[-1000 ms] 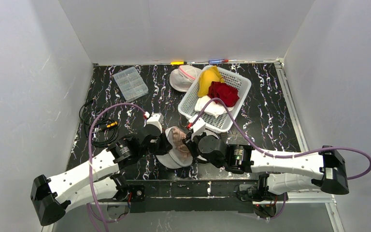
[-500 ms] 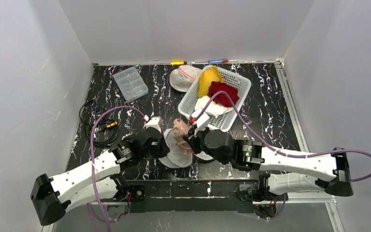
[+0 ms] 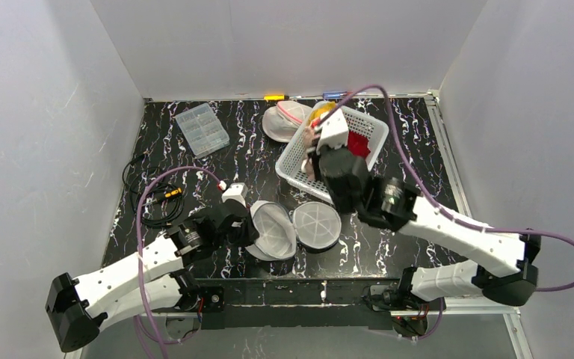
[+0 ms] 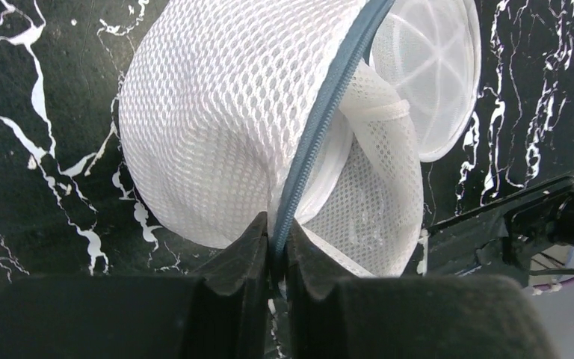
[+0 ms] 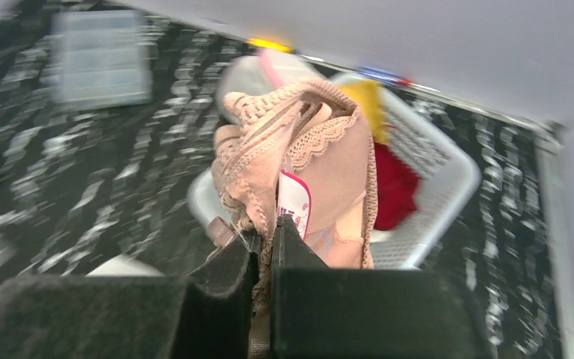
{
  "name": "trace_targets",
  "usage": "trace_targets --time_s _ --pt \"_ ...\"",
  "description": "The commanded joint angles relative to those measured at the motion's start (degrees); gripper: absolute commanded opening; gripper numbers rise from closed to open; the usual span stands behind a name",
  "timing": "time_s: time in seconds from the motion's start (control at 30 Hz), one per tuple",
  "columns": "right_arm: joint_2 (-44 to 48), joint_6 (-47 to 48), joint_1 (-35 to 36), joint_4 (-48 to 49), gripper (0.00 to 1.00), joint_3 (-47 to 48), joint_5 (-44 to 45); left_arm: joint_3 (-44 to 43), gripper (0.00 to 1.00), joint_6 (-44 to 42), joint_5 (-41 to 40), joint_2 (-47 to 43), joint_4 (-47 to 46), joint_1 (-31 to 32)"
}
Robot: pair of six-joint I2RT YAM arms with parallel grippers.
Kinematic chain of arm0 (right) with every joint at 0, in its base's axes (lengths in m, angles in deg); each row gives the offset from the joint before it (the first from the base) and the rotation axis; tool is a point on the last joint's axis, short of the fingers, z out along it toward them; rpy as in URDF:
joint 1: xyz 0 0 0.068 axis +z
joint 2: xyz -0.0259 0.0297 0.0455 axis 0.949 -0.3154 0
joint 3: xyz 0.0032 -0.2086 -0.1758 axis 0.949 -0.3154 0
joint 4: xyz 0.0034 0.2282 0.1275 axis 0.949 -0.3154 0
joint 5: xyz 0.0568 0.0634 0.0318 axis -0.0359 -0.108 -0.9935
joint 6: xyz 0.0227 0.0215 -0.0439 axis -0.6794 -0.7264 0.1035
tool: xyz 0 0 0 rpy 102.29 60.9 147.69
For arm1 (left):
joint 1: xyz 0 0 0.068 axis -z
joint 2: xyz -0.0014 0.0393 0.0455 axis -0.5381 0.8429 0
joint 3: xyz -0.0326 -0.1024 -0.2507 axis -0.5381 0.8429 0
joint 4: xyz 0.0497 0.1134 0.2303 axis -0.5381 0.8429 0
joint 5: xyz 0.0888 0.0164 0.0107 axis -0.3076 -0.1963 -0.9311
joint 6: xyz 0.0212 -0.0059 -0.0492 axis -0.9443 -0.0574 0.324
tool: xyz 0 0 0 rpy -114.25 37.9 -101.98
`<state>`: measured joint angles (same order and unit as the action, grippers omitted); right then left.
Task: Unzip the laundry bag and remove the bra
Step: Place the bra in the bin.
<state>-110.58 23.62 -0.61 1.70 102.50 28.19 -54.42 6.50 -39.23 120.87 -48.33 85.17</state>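
Top external view: black marbled table (image 3: pixel 426 161), both arms reaching over it.

- Right arm raised and stretched toward the white basket (image 3: pixel 290 161) at the far side. Judged: carrying the garment clear of the work spot, perhaps to drop it with the other clothes.
- Laundry bag (image 3: pixel 273 232) lies on the near table, open like a clamshell, its two round mesh halves side by side. Nothing shows inside it.
- Left gripper (image 4: pixel 276 247) low at the bag's left edge, jaws closed on the rim. Likely pinning the bag down so it does not lift with the garment.
- Bra (image 5: pixel 306 164), beige with a lace edge, is out of the bag. It hangs bunched from the right gripper (image 5: pixel 267 232), whose jaws are clamped on the fabric, above the basket's near side. The right wrist view is blurred.
- Zipper (image 4: pixel 329 112), grey, runs up from the left jaws along the open rim.
- White and pink tag (image 5: pixel 295 202) dangles just above the right fingers.
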Motion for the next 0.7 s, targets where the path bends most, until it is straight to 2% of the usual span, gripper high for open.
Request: trace_targets --time_s 0.0,0.07,0.13,0.2,0.5,0.67 --pt "-4.4 -2.9 -14.6 -4.3 0.01 3.8 4.3 -1.1 0.19 0.0 -1.4 -3.3 4.1 0.1" --pt "-6.5 -3.7 -18.5 -2.6 0.01 4.2 4.6 -1.6 0.35 -0.2 -1.3 -5.1 5.9 0.1" --pt "-8.7 -3.0 -20.0 0.6 0.01 4.5 7.3 -2.1 0.45 -0.4 -1.5 -7.1 7.8 0.2" --pt "-11.7 -1.4 -20.8 4.7 0.01 4.5 9.6 -2.5 0.5 -0.4 -2.2 -8.9 9.7 0.2" --pt "-25.8 5.5 -27.6 15.9 0.01 8.8 13.9 -2.3 0.55 2.6 -3.4 -15.8 16.1 0.1" --pt "-32.9 5.4 -29.1 12.9 0.01 13.7 11.4 -1.1 0.55 4.0 -4.0 -17.9 17.9 0.2"
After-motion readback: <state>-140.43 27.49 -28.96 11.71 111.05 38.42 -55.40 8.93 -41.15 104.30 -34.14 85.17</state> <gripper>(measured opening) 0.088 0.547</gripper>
